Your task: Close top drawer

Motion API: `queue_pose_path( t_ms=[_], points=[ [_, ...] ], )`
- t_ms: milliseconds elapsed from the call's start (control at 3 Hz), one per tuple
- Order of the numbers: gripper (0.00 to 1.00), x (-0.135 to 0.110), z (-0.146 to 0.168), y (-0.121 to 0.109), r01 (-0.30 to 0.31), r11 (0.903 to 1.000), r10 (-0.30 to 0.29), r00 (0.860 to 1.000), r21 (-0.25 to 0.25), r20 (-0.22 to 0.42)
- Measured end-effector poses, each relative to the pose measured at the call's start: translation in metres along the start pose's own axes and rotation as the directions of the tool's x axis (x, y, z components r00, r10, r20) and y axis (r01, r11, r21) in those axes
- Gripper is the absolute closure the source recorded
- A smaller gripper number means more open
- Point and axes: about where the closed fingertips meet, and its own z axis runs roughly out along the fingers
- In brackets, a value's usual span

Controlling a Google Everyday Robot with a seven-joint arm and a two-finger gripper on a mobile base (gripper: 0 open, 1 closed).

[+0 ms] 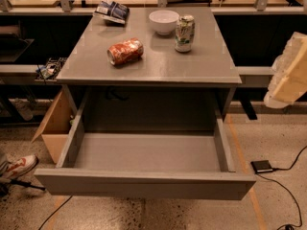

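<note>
While top drawer (144,184) stands open, long axis left-right, I note gripper (289,74) high off its right end; grip open, closed or holding cannot be told.

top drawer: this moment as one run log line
top drawer: open, nothing inside | gripper: up at right edge, apart from drawer | cabinet top: tipped orange can, upright can, white bowl | close: not yet done

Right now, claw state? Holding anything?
Claw: at the right edge of the view, beside the cabinet top, apart from the open top drawer; open, closed or holding cannot be told.
</note>
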Motion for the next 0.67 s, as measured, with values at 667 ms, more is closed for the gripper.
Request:
queue_pose_path(
  t_ms=[667],
  points=[
    [0.00, 0.005, 0.013, 0.012, -0.028, 0.9994, 0.027, 0.999, -0.022, -0.027]
  ],
)
